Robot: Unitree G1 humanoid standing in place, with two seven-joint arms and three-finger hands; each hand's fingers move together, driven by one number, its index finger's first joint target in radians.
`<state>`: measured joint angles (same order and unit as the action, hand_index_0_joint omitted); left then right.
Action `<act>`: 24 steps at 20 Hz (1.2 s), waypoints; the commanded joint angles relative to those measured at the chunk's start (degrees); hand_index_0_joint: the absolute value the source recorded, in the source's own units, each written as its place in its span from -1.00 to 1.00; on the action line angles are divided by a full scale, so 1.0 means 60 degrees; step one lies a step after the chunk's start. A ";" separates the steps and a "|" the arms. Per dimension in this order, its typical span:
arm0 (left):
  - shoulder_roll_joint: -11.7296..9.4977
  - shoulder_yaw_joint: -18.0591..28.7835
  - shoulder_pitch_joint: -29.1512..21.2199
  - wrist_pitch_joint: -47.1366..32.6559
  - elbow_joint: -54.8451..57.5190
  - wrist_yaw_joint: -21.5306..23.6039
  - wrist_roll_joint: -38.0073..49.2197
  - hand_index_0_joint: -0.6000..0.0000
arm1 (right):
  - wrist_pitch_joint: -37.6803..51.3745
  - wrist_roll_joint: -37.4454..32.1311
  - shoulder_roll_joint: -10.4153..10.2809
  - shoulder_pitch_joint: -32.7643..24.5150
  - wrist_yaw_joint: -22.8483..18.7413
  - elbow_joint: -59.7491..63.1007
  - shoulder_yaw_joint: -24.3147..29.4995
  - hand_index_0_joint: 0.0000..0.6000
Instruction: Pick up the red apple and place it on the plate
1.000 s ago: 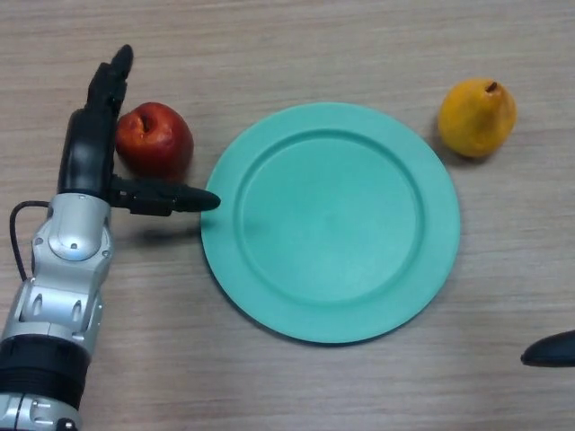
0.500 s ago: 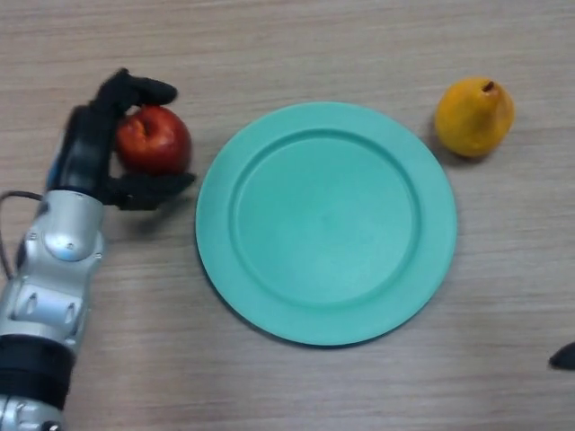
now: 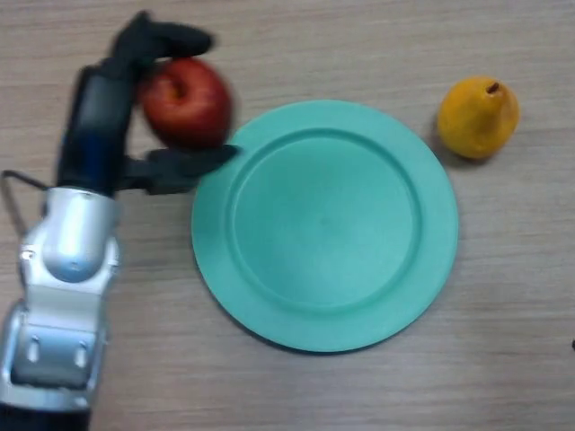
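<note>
The red apple is held in my left hand at the upper left, lifted off the table. Curled fingers wrap over its top and the thumb sits under it near the plate's left rim. The round green plate lies flat in the middle of the wooden table with nothing on it. The apple hangs just left of the plate's upper left edge. My right hand does not show in this view.
A yellow-orange pear lies on the table to the upper right of the plate, a little apart from its rim. My left forearm runs up the left side of the view.
My left hand closed its fingers round the apple, then raised it and carried it right toward the plate's rim. The right hand's tip at the lower right edge has slid out of view.
</note>
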<state>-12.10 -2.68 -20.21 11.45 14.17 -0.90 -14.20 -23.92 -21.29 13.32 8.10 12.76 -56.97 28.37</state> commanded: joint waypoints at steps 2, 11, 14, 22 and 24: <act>0.0123 -0.0487 0.0117 -0.0736 0.1001 -0.0307 0.0429 -1.00 | 0.0812 -0.0341 0.0093 -0.0063 0.0052 -0.0504 0.0701 -1.00; 0.0202 -0.1619 0.0790 -0.2647 -0.0593 -0.1175 0.0547 -1.00 | 0.1544 0.0144 -0.0256 0.0061 0.0409 -0.0051 0.0946 -1.00; 0.0202 -0.1530 0.0739 -0.3059 -0.0725 -0.1188 0.0776 -1.00 | 0.1716 0.0302 -0.0274 0.0058 0.0324 -0.0010 0.0992 -1.00; 0.0202 -0.1130 0.0799 -0.2428 -0.0284 -0.1363 0.1167 1.00 | 0.2058 0.0787 -0.0364 0.0083 0.0259 0.0105 0.0690 -1.00; 0.0202 -0.1000 0.0905 -0.1890 0.0608 -0.1301 0.1203 1.00 | 0.1957 0.0789 -0.0338 0.0054 0.0216 0.0067 0.0636 -1.00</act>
<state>-10.32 -12.20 -13.05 6.58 15.04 -9.37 -8.18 -20.46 -15.93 10.38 8.67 15.09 -53.69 30.26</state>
